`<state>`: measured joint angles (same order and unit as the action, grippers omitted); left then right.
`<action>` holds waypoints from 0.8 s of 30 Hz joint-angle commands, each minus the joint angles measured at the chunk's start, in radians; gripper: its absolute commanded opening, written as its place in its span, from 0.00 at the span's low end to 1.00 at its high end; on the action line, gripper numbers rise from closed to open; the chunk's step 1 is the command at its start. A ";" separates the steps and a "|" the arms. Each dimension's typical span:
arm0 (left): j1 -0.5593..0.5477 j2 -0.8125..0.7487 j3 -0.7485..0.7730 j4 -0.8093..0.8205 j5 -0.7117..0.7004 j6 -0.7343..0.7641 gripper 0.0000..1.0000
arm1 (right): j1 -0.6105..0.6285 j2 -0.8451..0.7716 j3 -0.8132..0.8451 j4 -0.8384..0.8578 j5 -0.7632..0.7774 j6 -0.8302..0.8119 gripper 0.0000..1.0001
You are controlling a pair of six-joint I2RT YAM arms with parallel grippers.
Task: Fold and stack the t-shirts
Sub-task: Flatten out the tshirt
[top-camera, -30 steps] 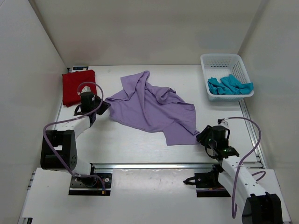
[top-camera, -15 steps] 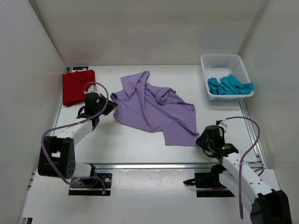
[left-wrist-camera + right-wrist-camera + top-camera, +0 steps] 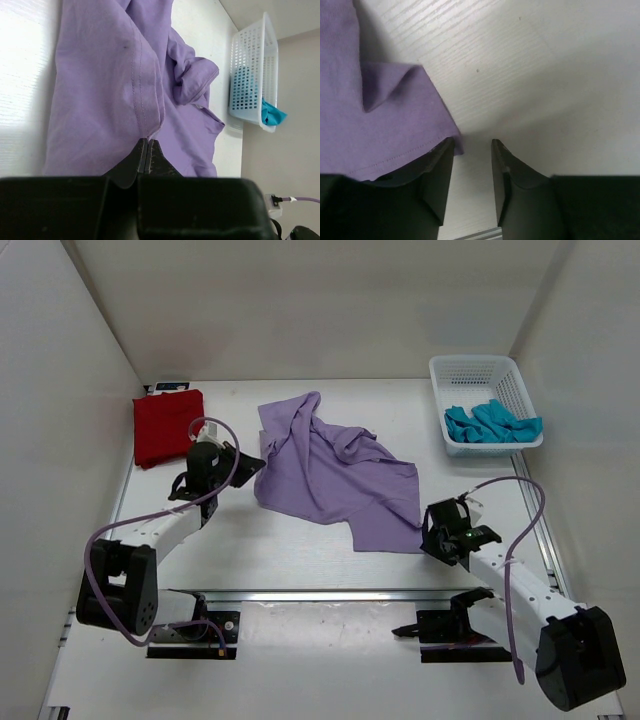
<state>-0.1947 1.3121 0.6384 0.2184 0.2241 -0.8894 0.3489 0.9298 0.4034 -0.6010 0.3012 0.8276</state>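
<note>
The lavender t-shirt (image 3: 330,475) lies crumpled in the middle of the table. My left gripper (image 3: 250,466) is at its left edge, shut on a hemmed fold of the cloth (image 3: 100,100); in the left wrist view the jaws (image 3: 148,141) are pressed together with the hem running into them. My right gripper (image 3: 432,532) is open, low over the table at the shirt's near right corner. In the right wrist view that corner (image 3: 380,115) touches the left fingertip (image 3: 445,150), with its tip poking slightly into the gap (image 3: 472,144). The dark red t-shirt (image 3: 167,427) lies folded at the back left.
A white mesh basket (image 3: 475,362) at the back right holds the teal t-shirt (image 3: 492,423), which hangs partly over its near rim. White walls close in the table on three sides. An aluminium rail (image 3: 330,593) runs along the near edge by the arm bases.
My left gripper has moved right and slightly nearer, pulling the lavender shirt's left edge with it. My right gripper has shifted slightly nearer at the shirt's near right corner.
</note>
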 commanded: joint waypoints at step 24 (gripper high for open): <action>0.032 -0.021 -0.036 0.061 0.027 -0.029 0.00 | -0.091 -0.011 -0.083 0.064 -0.215 -0.045 0.08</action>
<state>-0.1673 1.3182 0.6136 0.2462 0.2405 -0.9119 0.2554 0.8871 0.3351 -0.4545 0.0978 0.7708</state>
